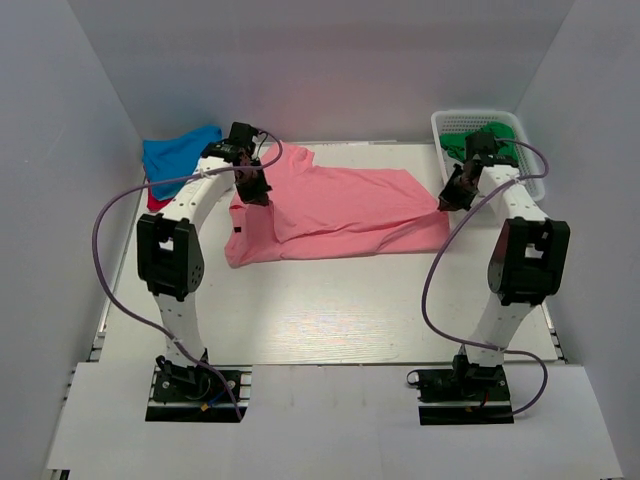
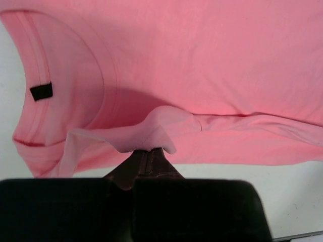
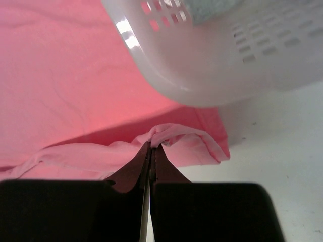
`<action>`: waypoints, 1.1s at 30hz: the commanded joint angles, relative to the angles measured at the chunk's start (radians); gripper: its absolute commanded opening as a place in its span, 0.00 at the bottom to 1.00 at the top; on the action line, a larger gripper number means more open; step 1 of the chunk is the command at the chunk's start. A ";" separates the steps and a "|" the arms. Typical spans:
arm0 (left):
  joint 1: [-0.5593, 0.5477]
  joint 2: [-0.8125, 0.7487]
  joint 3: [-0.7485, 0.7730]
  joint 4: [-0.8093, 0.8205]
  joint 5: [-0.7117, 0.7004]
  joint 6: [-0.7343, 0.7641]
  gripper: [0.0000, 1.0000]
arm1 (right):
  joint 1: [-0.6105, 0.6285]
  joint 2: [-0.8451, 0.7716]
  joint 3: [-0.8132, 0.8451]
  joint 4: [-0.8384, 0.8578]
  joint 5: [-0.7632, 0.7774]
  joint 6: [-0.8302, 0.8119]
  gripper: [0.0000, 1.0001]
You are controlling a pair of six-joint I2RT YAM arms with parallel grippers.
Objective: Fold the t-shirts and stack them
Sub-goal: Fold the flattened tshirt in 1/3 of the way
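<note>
You have a plain salmon-pink t-shirt (image 1: 340, 210) in front of you, one even colour all over, its only mark the black neck label (image 2: 41, 91). At the far left, a bright blue t-shirt (image 1: 180, 150) lies over a sliver of red t-shirt (image 1: 155, 203), both plain. The basket (image 1: 437, 128) is white with slotted walls, and the cloth (image 1: 458, 145) in it is green. Your left gripper (image 2: 147, 150) and right gripper (image 3: 151, 146) show dark brown fingers on black bodies. The left arm (image 1: 190, 195) and right arm (image 1: 510, 190) are white with black joints, the cables (image 1: 97, 235) purple, the table (image 1: 330, 310) white.
</note>
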 commanded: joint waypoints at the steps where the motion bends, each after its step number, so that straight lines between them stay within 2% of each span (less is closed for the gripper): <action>1: 0.026 0.023 0.074 0.014 0.024 0.022 0.00 | 0.001 0.039 0.080 0.004 -0.003 -0.020 0.00; 9: 0.059 0.143 0.177 0.048 0.014 -0.016 0.00 | 0.003 0.135 0.153 0.049 0.033 -0.026 0.00; 10: 0.069 0.160 0.215 0.048 0.013 -0.027 0.05 | 0.004 0.140 0.176 0.049 0.031 -0.032 0.02; 11: 0.085 0.198 0.236 0.048 0.004 -0.052 0.24 | 0.009 0.151 0.181 0.058 0.028 -0.035 0.18; 12: 0.085 0.215 0.258 0.048 0.016 -0.052 0.45 | 0.010 0.149 0.185 0.061 0.028 -0.041 0.18; 13: 0.098 0.233 0.301 0.048 0.030 -0.069 0.72 | 0.013 0.149 0.190 0.061 -0.004 -0.053 0.27; 14: 0.111 0.262 0.318 0.059 0.064 -0.069 1.00 | 0.014 0.148 0.190 0.064 -0.006 -0.061 0.29; 15: 0.111 0.273 0.331 0.059 0.082 -0.069 1.00 | 0.014 0.137 0.187 0.073 -0.010 -0.072 0.30; 17: 0.120 0.282 0.344 0.068 0.127 -0.069 1.00 | 0.050 0.122 0.175 0.083 -0.012 -0.084 0.44; 22: 0.129 0.258 0.286 0.053 0.179 -0.035 1.00 | 0.081 0.053 0.091 0.115 -0.035 -0.097 0.64; 23: 0.129 0.241 0.264 0.042 0.179 -0.035 1.00 | 0.089 0.028 0.031 0.121 -0.035 -0.106 0.67; 24: 0.129 0.224 0.211 0.042 0.190 -0.024 1.00 | 0.098 0.017 0.008 0.133 -0.035 -0.097 0.72; 25: 0.120 0.206 0.182 0.042 0.200 -0.009 1.00 | 0.109 0.005 -0.015 0.170 -0.027 -0.097 0.83; 26: 0.106 0.162 0.151 0.051 0.201 -0.009 1.00 | 0.121 -0.022 -0.076 0.185 -0.026 -0.100 0.90; 29: 0.106 0.095 -0.060 0.146 0.240 -0.009 1.00 | 0.136 -0.029 -0.133 0.242 -0.042 -0.094 0.90; 33: 0.106 0.057 -0.208 0.226 0.274 -0.050 1.00 | 0.141 0.020 -0.150 0.291 -0.058 -0.060 0.90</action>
